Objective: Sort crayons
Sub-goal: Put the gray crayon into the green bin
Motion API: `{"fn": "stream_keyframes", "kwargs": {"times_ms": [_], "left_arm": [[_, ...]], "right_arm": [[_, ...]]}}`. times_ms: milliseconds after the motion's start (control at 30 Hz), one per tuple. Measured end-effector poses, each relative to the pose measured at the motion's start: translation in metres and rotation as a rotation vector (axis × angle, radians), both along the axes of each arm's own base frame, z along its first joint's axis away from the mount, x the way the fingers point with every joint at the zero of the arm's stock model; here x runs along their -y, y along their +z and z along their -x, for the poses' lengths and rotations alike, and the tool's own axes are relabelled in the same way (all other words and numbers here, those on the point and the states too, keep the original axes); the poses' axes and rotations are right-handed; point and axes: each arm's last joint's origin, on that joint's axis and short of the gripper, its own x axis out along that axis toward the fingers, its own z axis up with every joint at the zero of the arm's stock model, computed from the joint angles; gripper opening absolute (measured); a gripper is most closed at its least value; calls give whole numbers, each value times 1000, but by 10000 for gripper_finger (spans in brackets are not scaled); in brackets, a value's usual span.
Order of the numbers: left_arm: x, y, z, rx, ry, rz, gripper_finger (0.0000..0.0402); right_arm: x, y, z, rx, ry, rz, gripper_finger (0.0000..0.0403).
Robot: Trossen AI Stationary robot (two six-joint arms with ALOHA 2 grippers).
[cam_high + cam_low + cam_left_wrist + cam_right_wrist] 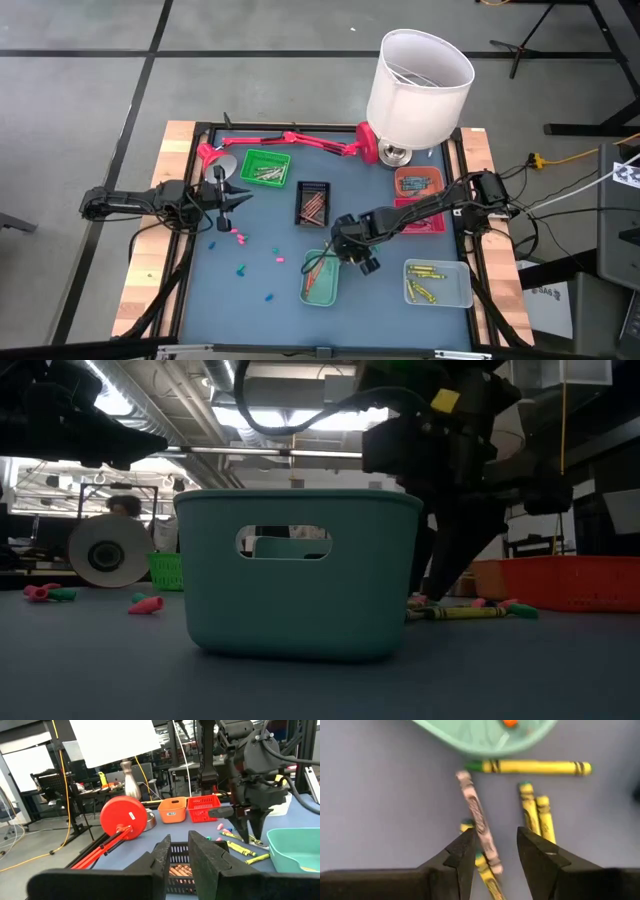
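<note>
Straddling a pale crayon (479, 822), the right tool (495, 851) gapes.

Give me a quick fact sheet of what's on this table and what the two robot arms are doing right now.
Table surface: blue mat in a wooden frame
Trays: green tray, black tray, teal tray, orange tray, red tray, clear tray
Lamps: red desk lamp lying flat; white lampshade
Loose crayons: pink crayon, yellow crayons
Right gripper: open, straddling the pink crayon beside the teal tray
Left gripper: by the green tray, holding nothing visible
</note>
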Motion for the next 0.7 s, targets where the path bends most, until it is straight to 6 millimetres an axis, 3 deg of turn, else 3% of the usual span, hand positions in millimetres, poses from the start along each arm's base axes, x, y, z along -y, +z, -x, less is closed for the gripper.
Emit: {"fn": "stream_keyframes", "kwargs": {"times_ms": [200,700], "left_arm": [[0,0,0,0,0,0,53],[0,0,0,0,-1,0,53]], "right_arm": [[3,-5,1,-21,-22,72,144],[1,-7,2,-45,-6,33,144]]}}
